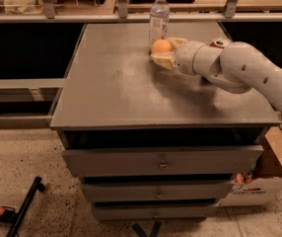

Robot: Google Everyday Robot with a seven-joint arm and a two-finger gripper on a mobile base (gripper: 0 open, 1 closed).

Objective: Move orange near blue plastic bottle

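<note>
Glossy plastic gripper [164, 52] around smooth orange [160, 46], beside clear plastic bottle [158, 15], matt grey tabletop [116, 88]

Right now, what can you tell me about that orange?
The orange is round, smooth and plain, whole as far as shows. The robot's hand, reaching in from the view's right, is releasing it from between two pale fingers, low over the far part of the grey tabletop. It sits just in front of the base of the clear water bottle; whether they touch, I cannot tell.

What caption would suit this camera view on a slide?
The gripper releases the orange beside the bottle on the table.
</note>
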